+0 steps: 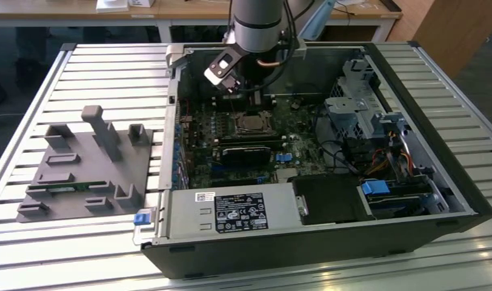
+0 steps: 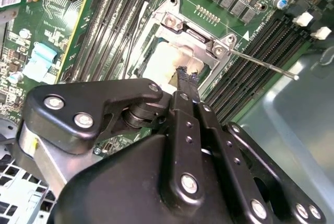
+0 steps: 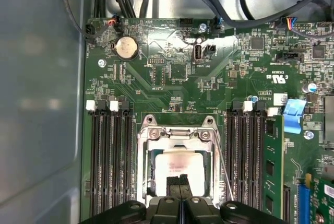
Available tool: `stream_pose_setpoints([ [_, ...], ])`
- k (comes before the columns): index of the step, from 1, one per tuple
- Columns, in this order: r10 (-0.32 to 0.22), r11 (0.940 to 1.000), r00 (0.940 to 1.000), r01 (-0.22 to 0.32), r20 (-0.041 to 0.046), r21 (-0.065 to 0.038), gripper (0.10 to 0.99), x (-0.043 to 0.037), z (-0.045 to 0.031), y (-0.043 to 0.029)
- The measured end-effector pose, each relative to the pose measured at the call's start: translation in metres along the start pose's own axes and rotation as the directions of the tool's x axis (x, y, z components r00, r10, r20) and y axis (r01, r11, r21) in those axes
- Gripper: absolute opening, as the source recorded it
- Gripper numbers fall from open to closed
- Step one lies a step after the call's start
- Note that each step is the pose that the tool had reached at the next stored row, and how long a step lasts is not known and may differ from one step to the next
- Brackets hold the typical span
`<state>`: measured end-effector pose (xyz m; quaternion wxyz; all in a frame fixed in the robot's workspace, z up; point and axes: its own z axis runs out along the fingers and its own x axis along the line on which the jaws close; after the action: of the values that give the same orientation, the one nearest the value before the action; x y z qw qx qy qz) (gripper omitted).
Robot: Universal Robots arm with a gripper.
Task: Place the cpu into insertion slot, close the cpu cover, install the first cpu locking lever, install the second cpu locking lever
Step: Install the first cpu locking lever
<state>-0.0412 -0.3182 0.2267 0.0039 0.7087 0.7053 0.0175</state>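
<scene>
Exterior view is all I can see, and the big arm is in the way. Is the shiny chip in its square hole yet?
Observer: Yes. In the first wrist view the cpu shows through the window of the cpu cover, which looks lowered over it.
Operator: Is the gripper holding something?
Observer: No. In the second wrist view the gripper is shut on nothing, tips at the cpu.
Operator: Any levers loose?
Observer: Two thin locking levers stick out beside the cover.
</scene>
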Motion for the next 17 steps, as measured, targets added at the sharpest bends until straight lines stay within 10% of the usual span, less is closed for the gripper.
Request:
stream_pose_setpoints([
  [12, -0.004, 1.0, 1.0, 0.004, -0.0003, 0.0, 0.106, 0.0004, -0.0175, 0.0005],
  [17, -0.085, 0.9963, 0.9963, 0.085, -0.0027, 0.002, 0.106, 0.0004, -0.0176, 0.0006],
])
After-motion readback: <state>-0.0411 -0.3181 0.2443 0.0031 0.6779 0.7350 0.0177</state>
